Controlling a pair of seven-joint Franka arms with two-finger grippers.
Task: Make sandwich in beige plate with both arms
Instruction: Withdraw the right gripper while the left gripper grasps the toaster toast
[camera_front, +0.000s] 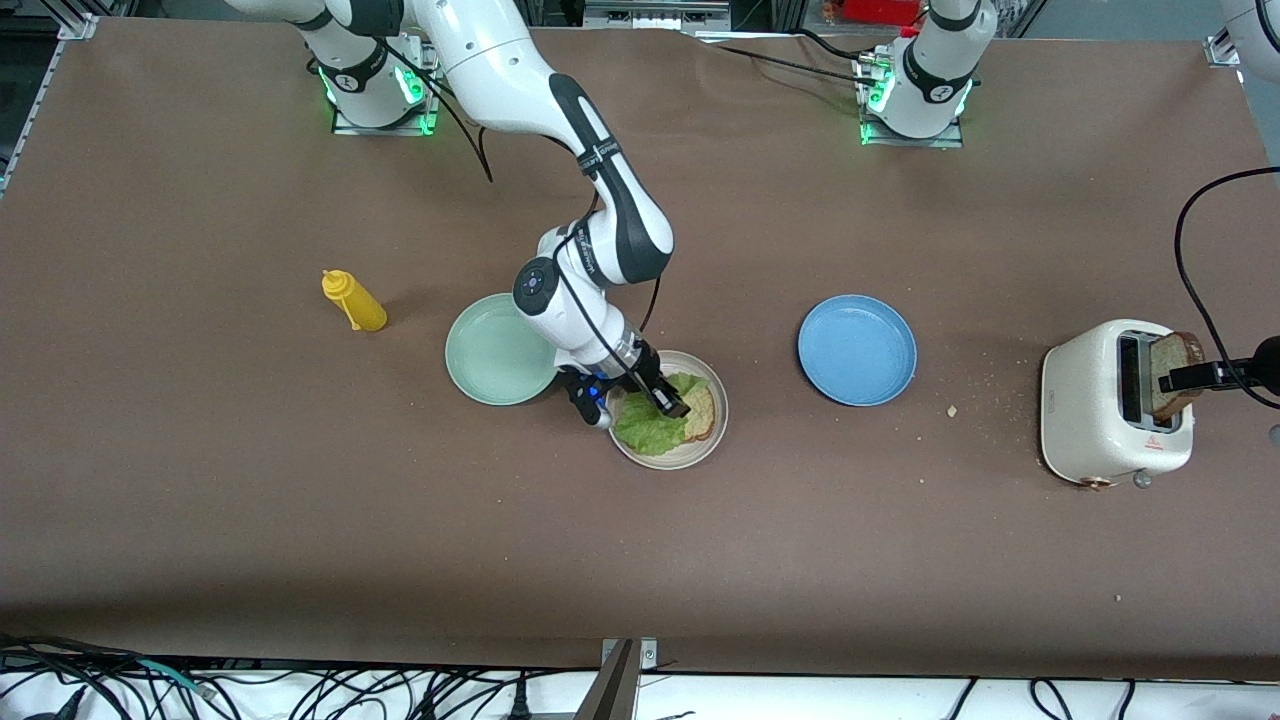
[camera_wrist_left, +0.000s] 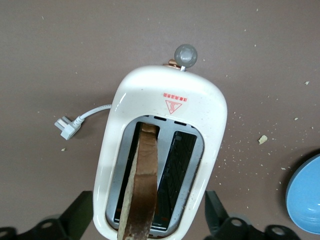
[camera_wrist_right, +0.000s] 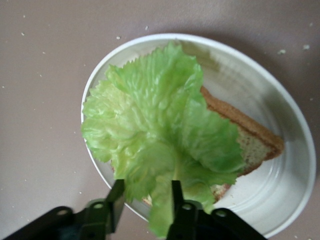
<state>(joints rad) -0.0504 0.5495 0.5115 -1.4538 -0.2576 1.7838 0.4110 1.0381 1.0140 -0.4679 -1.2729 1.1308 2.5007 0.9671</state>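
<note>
Our right pincer, part open, has lettuce between its fingers over the beige plate. Our left pincer gapes wide around the toaster's bread.

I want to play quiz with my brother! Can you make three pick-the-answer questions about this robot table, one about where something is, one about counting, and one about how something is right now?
1. Where is the crinkled green lettuce leaf?
A. on the round blue plate
B. on the bread in the round pale beige plate
C. in the toaster

2. How many round plates are on the table?
A. two
B. three
C. five

3. What is in the white two-slot toaster?
A. one slice of brown-crusted bread sticking up
B. nothing
C. a yellow bottle

Answers:
1. B: the leaf lies over a tan bread slice in the beige plate.
2. B: mint-green, beige and blue.
3. A: a brown-crusted slice stands in one slot.
</note>
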